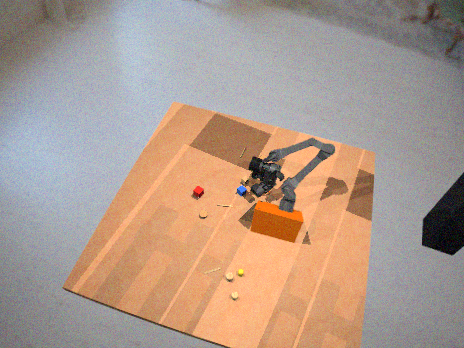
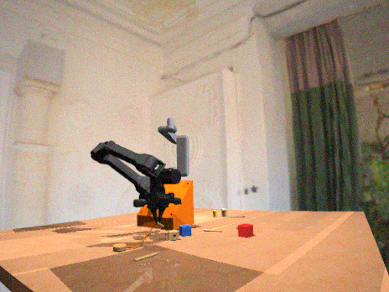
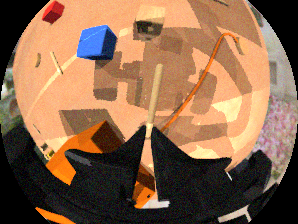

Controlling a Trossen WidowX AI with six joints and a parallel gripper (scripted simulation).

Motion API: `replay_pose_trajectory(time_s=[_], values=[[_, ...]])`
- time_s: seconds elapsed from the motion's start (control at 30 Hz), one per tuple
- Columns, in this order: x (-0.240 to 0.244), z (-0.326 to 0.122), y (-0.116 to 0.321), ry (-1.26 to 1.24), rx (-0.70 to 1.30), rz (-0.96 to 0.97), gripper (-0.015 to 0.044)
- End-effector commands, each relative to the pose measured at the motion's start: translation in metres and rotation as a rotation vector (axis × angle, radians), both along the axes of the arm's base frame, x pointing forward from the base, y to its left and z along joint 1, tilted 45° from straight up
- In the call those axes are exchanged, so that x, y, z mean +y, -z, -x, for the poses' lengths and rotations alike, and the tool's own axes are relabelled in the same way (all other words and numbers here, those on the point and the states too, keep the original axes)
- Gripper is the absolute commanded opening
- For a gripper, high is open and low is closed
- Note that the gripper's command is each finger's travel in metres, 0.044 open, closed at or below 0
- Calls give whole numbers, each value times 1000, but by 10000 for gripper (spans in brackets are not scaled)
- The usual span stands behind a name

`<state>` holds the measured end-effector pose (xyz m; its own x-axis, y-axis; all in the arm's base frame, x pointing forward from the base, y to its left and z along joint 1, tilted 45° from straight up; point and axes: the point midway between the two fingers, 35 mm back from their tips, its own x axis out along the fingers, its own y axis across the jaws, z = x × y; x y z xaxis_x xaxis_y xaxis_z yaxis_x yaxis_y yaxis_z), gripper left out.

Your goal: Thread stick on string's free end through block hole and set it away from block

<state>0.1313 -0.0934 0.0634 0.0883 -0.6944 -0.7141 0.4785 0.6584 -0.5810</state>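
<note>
In the top view we cannot make out the held stick (image 2: pixel 159 226) (image 3: pixel 155 95), which the arm (image 1: pixel 313 162) (image 2: pixel 126 154) hides, and we cannot trace the string (image 2: pixel 146 240) (image 3: pixel 200 82). The bottom edge cuts off the table (image 1: pixel 150 210) (image 2: pixel 302 247) (image 3: pixel 240 125); the right edge crops a black shape (image 1: pixel 445 225). From outside, the hole in the block (image 1: pixel 244 181) (image 2: pixel 173 236) (image 3: pixel 151 17) is too blurred for us.

High top view, low exterior view, close wrist view

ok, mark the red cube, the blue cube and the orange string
red cube (image 1: pixel 198 191) (image 2: pixel 246 230) (image 3: pixel 53 12): all three views, body
blue cube (image 1: pixel 242 190) (image 2: pixel 185 230) (image 3: pixel 96 43): all three views, body
orange string (image 2: pixel 146 239) (image 3: pixel 205 71): exterior and wrist, mid-length
</note>
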Motion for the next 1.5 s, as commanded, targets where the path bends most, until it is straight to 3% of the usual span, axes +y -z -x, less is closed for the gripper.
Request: replay_pose_trajectory(time_s=[0.0, 0.67, 1.47], values=[[-1, -3, 4, -3, 4, 4, 0], [-6, -18, 23, -4, 2, 6, 0], [-13, -42, 12, -4, 0, 7, 0]])
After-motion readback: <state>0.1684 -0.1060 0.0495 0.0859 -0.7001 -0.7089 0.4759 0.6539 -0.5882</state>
